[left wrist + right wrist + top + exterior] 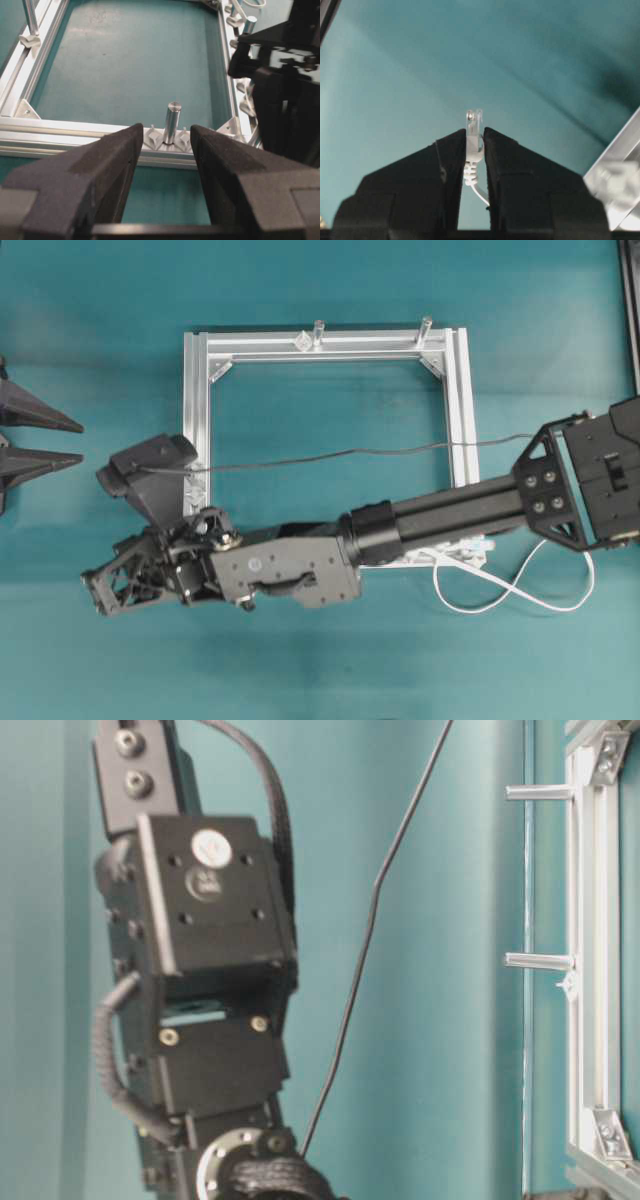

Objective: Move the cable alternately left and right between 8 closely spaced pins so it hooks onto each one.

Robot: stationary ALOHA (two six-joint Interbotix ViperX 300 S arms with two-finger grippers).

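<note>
Between its fingertips the right gripper [475,137] pinches the cable [473,131] by the plug (clear tip protruding); the left gripper [166,137] gapes empty.

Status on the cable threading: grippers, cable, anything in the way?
Right gripper shut on the cable's plug. Left gripper open, empty, facing a metal post on the frame. Slack cable looped beside the frame. Right arm lies across the pin rail.
</note>
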